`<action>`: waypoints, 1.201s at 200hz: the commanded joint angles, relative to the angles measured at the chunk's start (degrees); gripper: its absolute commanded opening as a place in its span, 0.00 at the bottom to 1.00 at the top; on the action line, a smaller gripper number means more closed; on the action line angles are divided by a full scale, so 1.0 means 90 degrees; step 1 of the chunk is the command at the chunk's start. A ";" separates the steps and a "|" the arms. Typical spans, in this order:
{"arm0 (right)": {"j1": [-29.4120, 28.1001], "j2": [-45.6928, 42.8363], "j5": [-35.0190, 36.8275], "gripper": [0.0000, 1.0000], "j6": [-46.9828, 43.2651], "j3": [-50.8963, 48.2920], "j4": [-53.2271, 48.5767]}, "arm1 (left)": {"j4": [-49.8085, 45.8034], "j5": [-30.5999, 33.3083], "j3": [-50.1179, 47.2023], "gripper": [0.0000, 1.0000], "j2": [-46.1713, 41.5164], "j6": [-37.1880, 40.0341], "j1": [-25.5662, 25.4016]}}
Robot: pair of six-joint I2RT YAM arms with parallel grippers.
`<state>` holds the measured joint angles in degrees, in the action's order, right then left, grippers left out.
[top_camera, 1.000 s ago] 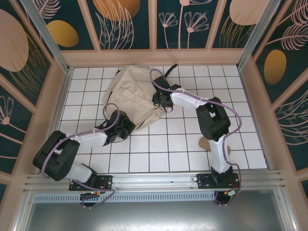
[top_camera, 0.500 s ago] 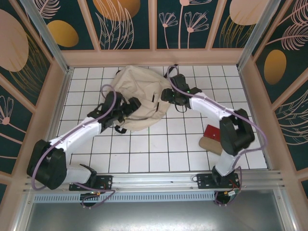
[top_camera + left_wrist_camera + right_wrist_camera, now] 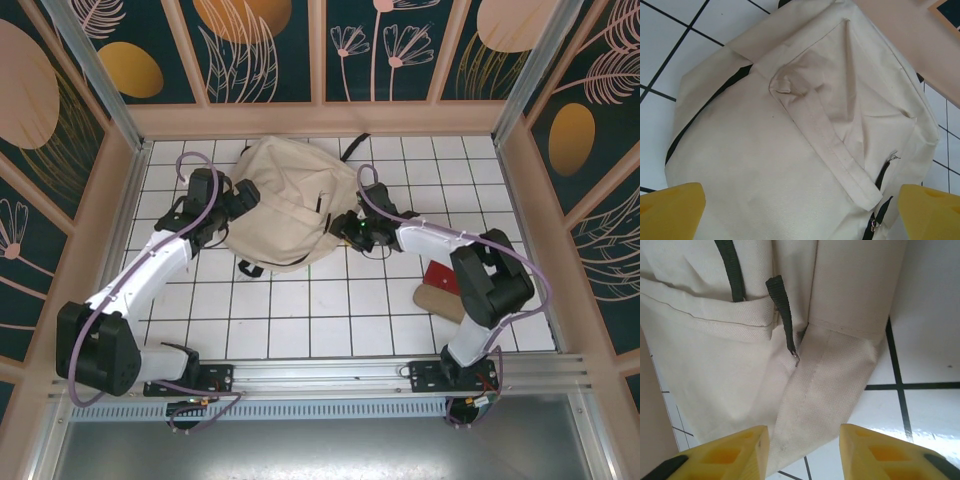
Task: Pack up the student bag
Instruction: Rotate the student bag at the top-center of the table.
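Your student bag [image 3: 285, 200], the large cream soft fabric backpack with dark zips and black straps, lies flat on the white tiled table [image 3: 330, 320]. It sits toward 12 o'clock from the table's middle, with one black strap [image 3: 352, 146] trailing off its far edge at about 1 o'clock.

Your left gripper [image 3: 237, 197] sits at the bag's 9 o'clock side. In the left wrist view the left gripper [image 3: 800, 215] is fully released: its yellow fingers [image 3: 671, 210] stand at the two lower corners with the bag's whole cream panel spread beyond them. That looks like a stand-off for choosing a fresh hold. The dark zip line [image 3: 881, 209] runs down at 5 o'clock of that view.

Your right gripper [image 3: 347, 228] is at the bag's 4 o'clock corner. In the right wrist view the right gripper [image 3: 802, 450] is part-way apart, astride a folded seam of cream fabric. It is not visibly clamped on it. A dark webbing pull tab [image 3: 782, 305] hangs just beyond, at 11 o'clock. Approaching low at that corner probably suits catching the tab or the seam to draw the zip open.

A flat red rectangular item [image 3: 441, 274] and a tan oblong piece [image 3: 438, 300] wait at the table's 4 o'clock, well apart from the bag. They are likely the contents to pack. The bag appears closed, so packing looks barely begun.
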<state>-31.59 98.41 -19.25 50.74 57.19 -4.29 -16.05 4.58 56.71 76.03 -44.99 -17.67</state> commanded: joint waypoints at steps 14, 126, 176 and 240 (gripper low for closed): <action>-0.0121 0.0393 -0.0011 0.38 0.0749 -0.0071 0.0328 | 0.0172 -0.0170 0.0093 0.99 0.0198 0.0097 0.0029; -0.0076 0.0806 -0.0068 0.03 0.0522 0.0117 0.0251 | 0.0298 -0.0254 0.0050 0.99 0.0388 0.0123 0.0030; 0.0402 -0.0178 0.0670 0.00 -0.1500 0.0091 -0.1492 | 0.0367 -0.0425 0.0171 0.98 0.0636 0.0509 0.0022; 0.1804 -0.1103 0.1698 0.00 -0.2344 -0.0774 -0.2116 | 0.0918 -0.1176 0.0091 0.96 0.0912 0.0720 0.0019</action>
<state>-19.16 90.30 -11.35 33.54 51.83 -18.17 -12.16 -1.43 56.71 83.31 -40.45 -17.67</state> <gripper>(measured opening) 0.051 0.973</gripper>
